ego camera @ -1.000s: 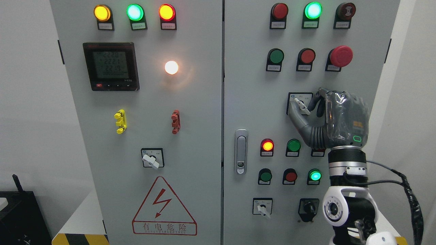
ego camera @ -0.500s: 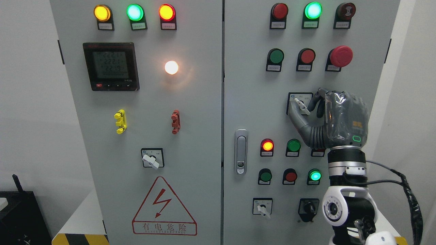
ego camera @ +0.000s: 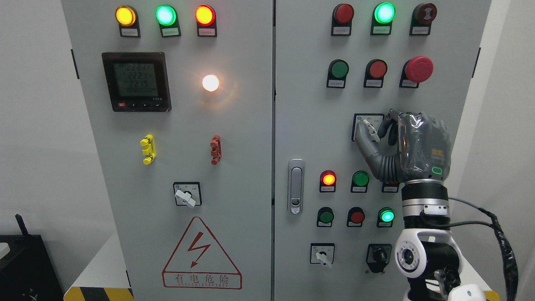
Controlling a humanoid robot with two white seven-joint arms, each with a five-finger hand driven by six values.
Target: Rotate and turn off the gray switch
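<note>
Gray cabinet doors (ego camera: 250, 138) fill the view. On the right door, the right hand (ego camera: 411, 146) pinches the gray switch (ego camera: 370, 130) between thumb and fingers; turn from the wrist, keeping the lever pinched squarely.

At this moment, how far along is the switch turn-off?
Reach done: the right hand is at the gray switch, fingers around its lever. Turning is in hand; the lever sits tilted, its top end toward the upper left. Finishing the rotation and letting go remain.
</note>
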